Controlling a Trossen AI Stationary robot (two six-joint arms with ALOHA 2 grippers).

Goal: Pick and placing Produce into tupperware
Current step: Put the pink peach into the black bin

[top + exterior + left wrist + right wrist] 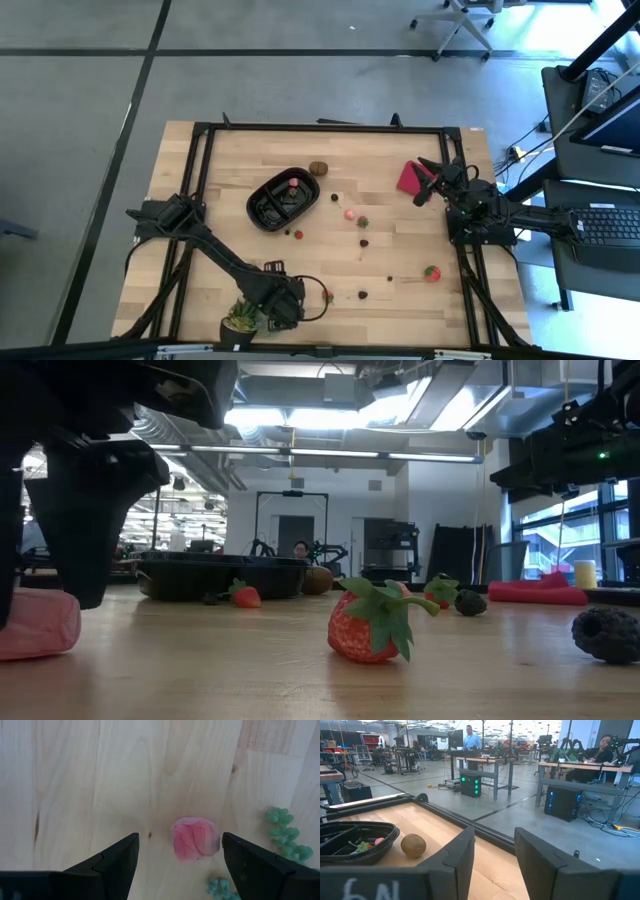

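Observation:
In the left wrist view my left gripper (180,840) points down at the wood, open, with a pink-red produce piece (195,838) lying on the table between its fingers and nearer one of them, touching neither. The low view shows that piece (35,622) beside the dark fingers. The gripper (283,305) hangs near the table's near edge. The black tupperware (283,198) stands far of it, with a red piece inside. A strawberry (370,622) and dark berries (363,242) lie scattered. My right gripper (495,855) waits open and level at the right (425,182).
A green spiky potted plant (240,320) stands right beside my left gripper at the near edge. A brown round piece (318,168) lies just beyond the tupperware. A flat red object (410,178) sits under my right gripper. Black frame rails (330,128) border the table.

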